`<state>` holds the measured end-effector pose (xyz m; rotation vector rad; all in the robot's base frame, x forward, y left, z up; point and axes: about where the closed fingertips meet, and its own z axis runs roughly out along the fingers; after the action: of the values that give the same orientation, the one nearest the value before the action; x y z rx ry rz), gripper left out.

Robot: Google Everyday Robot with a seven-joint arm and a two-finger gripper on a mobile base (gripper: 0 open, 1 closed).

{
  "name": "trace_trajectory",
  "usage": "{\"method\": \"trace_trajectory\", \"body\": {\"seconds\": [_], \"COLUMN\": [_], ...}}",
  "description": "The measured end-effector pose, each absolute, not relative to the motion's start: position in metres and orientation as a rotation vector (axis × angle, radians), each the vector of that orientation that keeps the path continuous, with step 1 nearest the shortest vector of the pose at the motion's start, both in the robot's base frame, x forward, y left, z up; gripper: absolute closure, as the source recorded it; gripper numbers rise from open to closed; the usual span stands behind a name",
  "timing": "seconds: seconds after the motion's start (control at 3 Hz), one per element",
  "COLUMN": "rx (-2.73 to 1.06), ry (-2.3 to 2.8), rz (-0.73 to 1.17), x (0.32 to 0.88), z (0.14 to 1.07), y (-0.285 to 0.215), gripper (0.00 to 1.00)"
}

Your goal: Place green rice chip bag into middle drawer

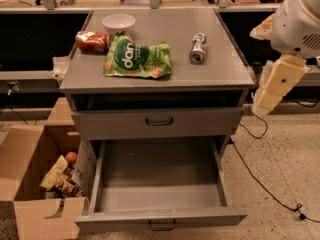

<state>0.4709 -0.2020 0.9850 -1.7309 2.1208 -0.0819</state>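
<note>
The green rice chip bag (137, 59) lies flat on the grey cabinet top (220, 69), left of centre. Below it, the middle drawer (160, 216) is pulled fully out, and its tray holds nothing. The upper handled drawer (200, 123) is shut. My gripper is in view. It shows, at the right edge: a white round joint (300, 24) and cream fingers (277, 86) hanging beside the cabinet's right side, apart from the bag and the drawer.
On the cabinet top are a white bowl (118, 21), a red-brown can (92, 41) lying beside the bag, and a silver can (198, 47) on its side. A cardboard box (30, 159) with snacks stands on the floor at left. A black cable (265, 179) runs across the floor at right.
</note>
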Motion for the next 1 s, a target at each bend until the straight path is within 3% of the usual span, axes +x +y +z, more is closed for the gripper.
{"method": "trace_trajectory", "body": {"seconds": [0.67,1.0], "rx": [-1.794,-1.794], "ry": [1.850,1.850], "rz": [0.017,0.017], "x": [0.546,0.546], "z": [1.002,1.002], "y": [-0.120,-0.120], "gripper": [0.00,0.00]}}
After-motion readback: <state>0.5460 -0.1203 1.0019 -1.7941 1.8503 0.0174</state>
